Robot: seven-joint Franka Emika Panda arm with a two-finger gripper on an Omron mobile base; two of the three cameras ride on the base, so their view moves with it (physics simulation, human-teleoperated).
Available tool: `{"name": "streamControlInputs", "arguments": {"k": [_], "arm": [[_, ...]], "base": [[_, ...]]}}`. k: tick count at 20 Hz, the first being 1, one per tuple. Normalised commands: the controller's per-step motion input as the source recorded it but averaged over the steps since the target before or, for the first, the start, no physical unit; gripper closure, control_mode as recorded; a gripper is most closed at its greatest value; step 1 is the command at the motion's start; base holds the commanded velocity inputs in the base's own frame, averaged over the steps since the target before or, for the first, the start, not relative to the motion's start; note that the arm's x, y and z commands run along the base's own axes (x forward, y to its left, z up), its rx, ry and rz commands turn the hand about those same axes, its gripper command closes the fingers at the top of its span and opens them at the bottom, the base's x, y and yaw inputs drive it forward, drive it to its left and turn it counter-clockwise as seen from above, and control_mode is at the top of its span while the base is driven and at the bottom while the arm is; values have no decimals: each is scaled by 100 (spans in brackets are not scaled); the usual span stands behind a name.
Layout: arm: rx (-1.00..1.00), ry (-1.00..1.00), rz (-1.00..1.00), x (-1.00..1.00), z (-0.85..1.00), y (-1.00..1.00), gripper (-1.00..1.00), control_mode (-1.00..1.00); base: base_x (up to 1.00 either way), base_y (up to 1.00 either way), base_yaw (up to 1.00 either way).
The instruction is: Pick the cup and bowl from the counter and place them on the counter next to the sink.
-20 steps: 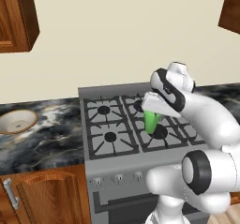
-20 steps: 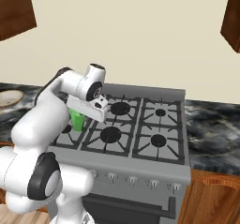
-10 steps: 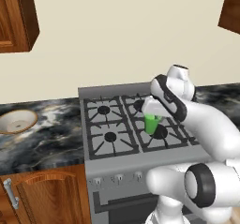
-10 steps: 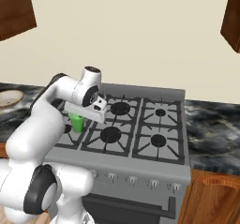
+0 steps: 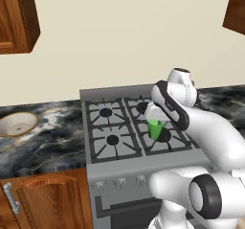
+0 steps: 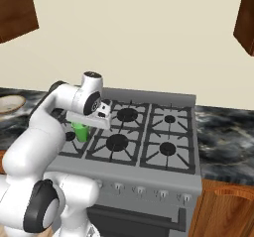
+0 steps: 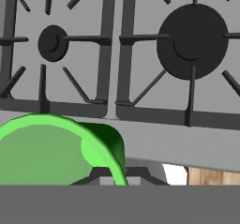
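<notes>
Green cup hangs above the grey stove, clamped in the closed gripper. Brown bowl sits on the black counter, well apart at left.

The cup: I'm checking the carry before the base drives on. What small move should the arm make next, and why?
Probably keep the gripper shut on the cup and hold it upright and raised while carrying it on toward the sink. The cup hangs above the grey stove, not above the black counter, so this is no place to release. The bowl waits on the counter.
</notes>
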Motion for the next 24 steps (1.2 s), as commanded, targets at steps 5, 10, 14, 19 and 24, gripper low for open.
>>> {"name": "streamControlInputs", "arguments": {"k": [5, 10, 14, 19, 24], "arm": [[0, 0, 0, 0, 0, 0, 100, 100], [0, 0, 0, 0, 0, 0, 100, 100], [0, 0, 0, 0, 0, 0, 100, 100], [0, 0, 0, 0, 0, 0, 100, 100], [0, 0, 0, 0, 0, 0, 100, 100]], "base": [[-6, 0, 0], [-90, 0, 0], [-10, 0, 3], [-57, 0, 58], [-62, 0, 64]]}}
